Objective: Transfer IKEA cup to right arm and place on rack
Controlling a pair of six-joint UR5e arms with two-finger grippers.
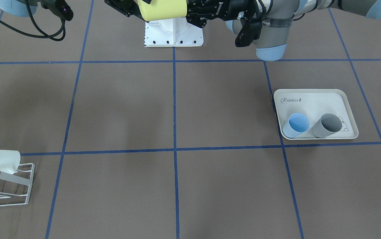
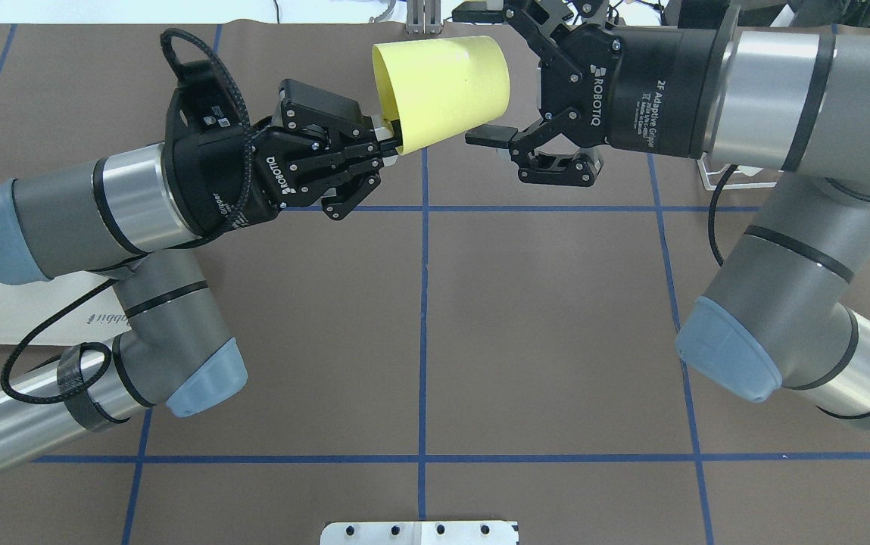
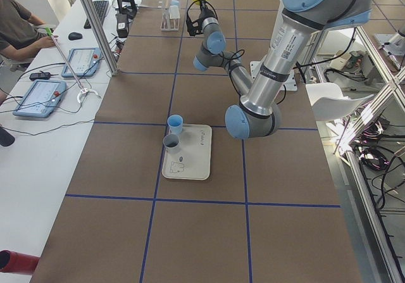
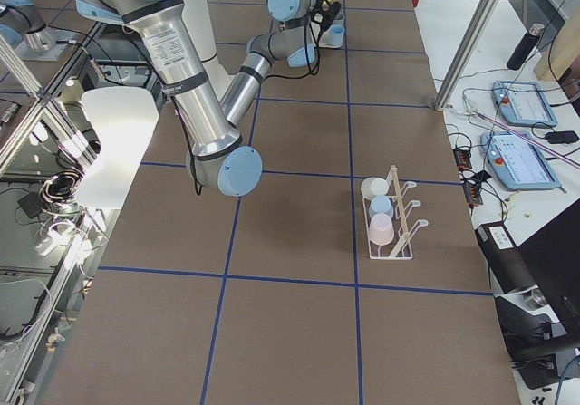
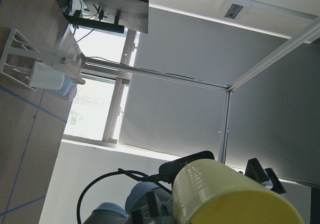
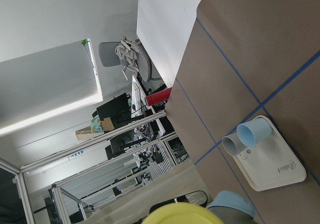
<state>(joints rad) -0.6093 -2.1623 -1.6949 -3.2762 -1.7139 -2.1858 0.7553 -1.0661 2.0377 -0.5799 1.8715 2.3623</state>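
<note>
handover half done, i'd say: left gripper pinches the yellow cup by its rim, held in mid-air. right gripper straddles its base, fingers wide, seemingly not touching. placing on the rack not yet done.

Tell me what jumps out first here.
A yellow cup hangs in mid-air at the centre: the left hand pinches its rim while the open right hand straddles its base. A cream tray on the robot's left holds a blue cup and a grey cup; a white rack on its right carries three.
</note>
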